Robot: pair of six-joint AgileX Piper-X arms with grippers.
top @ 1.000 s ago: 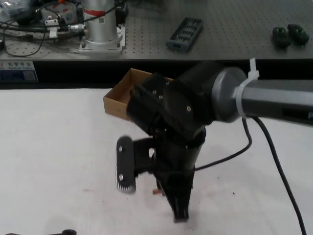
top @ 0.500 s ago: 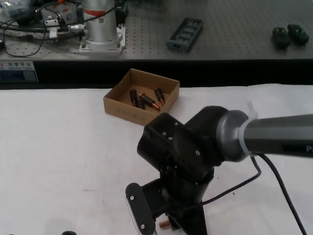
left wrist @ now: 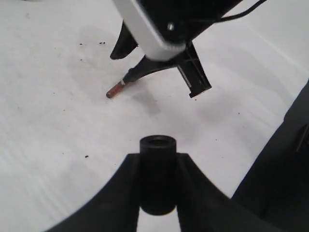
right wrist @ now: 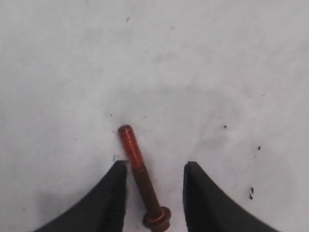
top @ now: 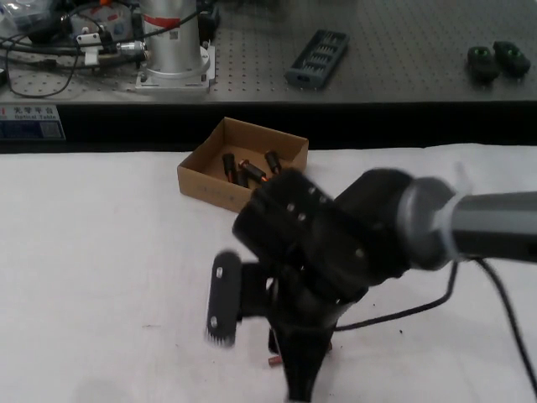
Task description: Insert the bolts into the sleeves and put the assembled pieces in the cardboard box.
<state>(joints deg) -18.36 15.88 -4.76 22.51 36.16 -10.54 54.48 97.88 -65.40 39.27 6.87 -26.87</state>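
Now the right gripper (right wrist: pixel 154 168) is poised over a loose bolt (right wrist: pixel 140 179).
Its jaws stand well apart and hold nothing, one finger either side of the bolt, which lies flat on the bench (top: pixel 101 252), nearer than the box (top: pixel 210 189). The left gripper (left wrist: pixel 158 159) is clamped on a sleeve (left wrist: pixel 158 181). Finished pieces (top: pixel 252 172) lie in the box. Next, I'd say, the right one must close on the shank, lift, and line it up with the sleeve's bore.

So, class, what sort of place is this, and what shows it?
Most likely a robotics lab: a perforated metal bench at the back, tangled cables on it, and a robot arm over a white-covered table.
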